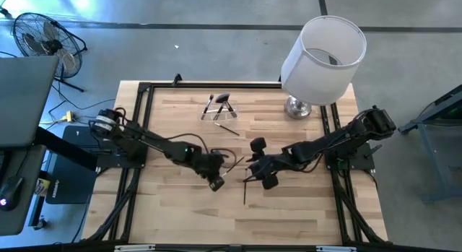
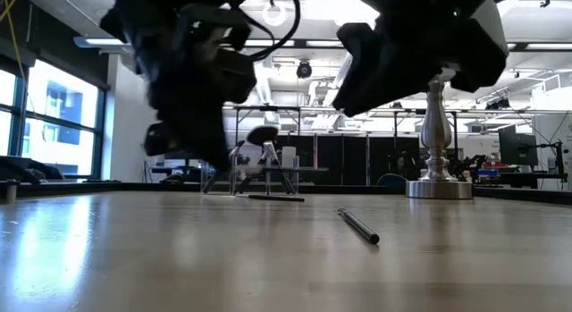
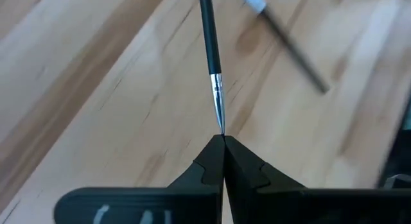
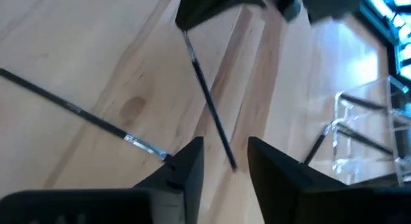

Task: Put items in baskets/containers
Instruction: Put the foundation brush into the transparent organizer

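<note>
A thin dark brush hangs mid-bench by its tip, pinched in the left pincer, whose fingers are shut on it. At its 3 o'clock the right pincer stands open around the handle – another brush lies on the bench. The clear holder sits at 12 o'clock, brushes inside

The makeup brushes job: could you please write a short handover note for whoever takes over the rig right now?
Left gripper: shut on the tip of a slim brush, over mid-table.
Right gripper: open, fingers either side of that brush's handle, not gripping.
Clear holder, far side of the table: several brushes in, including the fluffy-headed brush.
Left to do: the held brush, a loose brush beside the holder, and another brush lying near the right gripper.
</note>
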Available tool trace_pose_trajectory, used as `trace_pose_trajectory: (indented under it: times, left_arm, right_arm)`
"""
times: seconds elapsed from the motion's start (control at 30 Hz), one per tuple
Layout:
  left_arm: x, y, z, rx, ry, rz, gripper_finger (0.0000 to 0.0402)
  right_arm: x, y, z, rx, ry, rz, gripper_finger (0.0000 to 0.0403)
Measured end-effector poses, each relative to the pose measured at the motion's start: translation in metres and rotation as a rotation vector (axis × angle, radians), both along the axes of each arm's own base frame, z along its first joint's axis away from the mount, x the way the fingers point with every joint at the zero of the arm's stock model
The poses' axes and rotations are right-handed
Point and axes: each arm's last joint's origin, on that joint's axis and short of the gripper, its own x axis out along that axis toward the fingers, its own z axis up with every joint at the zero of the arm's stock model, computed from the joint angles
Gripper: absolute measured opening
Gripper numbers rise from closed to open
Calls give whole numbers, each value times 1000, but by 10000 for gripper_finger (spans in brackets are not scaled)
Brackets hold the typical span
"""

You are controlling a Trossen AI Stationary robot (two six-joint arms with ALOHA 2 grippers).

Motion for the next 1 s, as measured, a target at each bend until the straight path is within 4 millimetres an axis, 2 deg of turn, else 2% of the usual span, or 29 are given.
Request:
trace_pose_trajectory:
  times: [0.17, 0.33, 0.5, 0.67, 1.0]
  left_arm:
    - [12, 14, 8, -71, -99, 41, 0]
    - [20, 25, 18, -143, -133, 67, 0]
    - [25, 31, 24, -162, -157, 69, 0]
    - [25, 31, 25, -172, -154, 63, 0]
    - [26, 31, 25, -189, -157, 78, 0]
  right_arm:
    - [4, 2, -7, -75, 8, 31, 130]
    - [9, 12, -30, -267, 61, 66, 124]
    - [15, 22, -38, -399, 22, 61, 123]
    - [20, 21, -34, -400, -43, 19, 126]
    - [24, 7, -36, -356, -2, 49, 117]
